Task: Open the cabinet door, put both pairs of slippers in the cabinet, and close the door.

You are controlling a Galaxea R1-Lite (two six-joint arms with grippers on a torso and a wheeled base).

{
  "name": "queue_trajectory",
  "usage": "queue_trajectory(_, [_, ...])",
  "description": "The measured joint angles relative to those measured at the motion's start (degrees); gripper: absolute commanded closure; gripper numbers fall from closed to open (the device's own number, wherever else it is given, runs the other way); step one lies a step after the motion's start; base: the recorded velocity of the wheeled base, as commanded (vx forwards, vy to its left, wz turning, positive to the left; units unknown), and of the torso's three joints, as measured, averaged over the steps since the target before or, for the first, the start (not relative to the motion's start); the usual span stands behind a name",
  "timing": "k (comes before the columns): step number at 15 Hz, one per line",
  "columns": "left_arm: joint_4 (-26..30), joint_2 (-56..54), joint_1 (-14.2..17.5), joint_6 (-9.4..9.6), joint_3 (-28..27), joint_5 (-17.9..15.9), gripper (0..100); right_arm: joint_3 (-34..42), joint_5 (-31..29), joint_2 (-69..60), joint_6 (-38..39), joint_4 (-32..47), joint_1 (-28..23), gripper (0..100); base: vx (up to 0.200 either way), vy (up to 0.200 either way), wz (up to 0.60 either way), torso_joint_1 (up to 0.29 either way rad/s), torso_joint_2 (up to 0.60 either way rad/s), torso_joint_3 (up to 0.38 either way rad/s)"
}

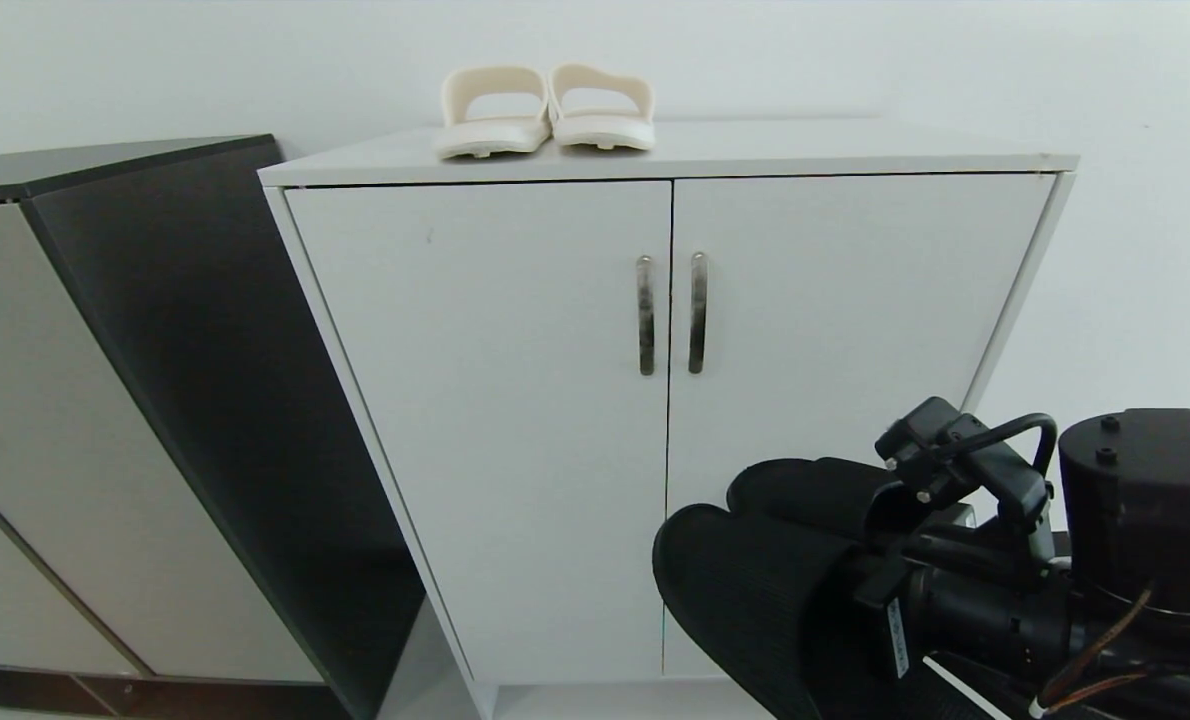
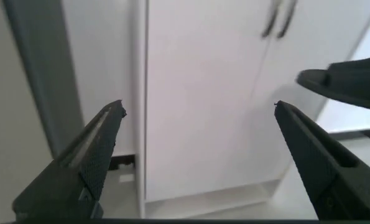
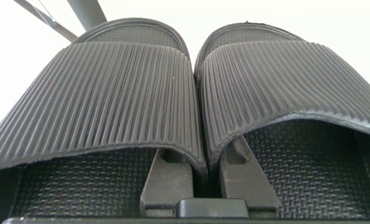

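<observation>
Nearest, the right tool (image 3: 201,184) pinches the black slippers (image 1: 755,580) together by their inner sides and holds the pair low before the cabinet (image 1: 805,160). The left tool (image 2: 198,107) is spread wide and holds nothing (it seems to sit low, off the cabinet's left corner). Beyond them, the doors (image 1: 475,400) are shut, the handles (image 1: 646,315) free. Farthest, the white slippers (image 1: 545,110) sit side by side on the cabinet top. One pair is in hand; opening, stowing both pairs and closing remain.
</observation>
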Motion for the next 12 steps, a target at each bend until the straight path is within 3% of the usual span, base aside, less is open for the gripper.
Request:
queue_trajectory(2, [-3.5, 8.0, -0.4, 0.52, -1.8, -4.0, 0, 0.0, 0.0, 0.0, -0.5, 0.0, 0.0, 100, 0.000, 0.000, 0.00, 0.000, 0.00, 0.000])
queue_trajectory(5, [-16.0, 24.9, -3.4, 1.01, -3.7, -9.3, 0, 0.1, 0.0, 0.0, -0.5, 0.0, -0.2, 100, 0.000, 0.000, 0.00, 0.000, 0.00, 0.000])
queue_trajectory(8, [-27.3, 41.8, -12.9, 1.34, -8.4, -11.7, 0, 0.3, 1.3, 0.0, -0.5, 0.0, -0.2, 100, 0.000, 0.000, 0.00, 0.000, 0.00, 0.000])
queue_trajectory(12, [-30.9, 57.6, -24.1, 1.38, -20.1, -12.4, 0, 1.6, 4.2, 0.0, -0.5, -2.2, -0.2, 100, 0.000, 0.000, 0.00, 0.000, 0.00, 0.000])
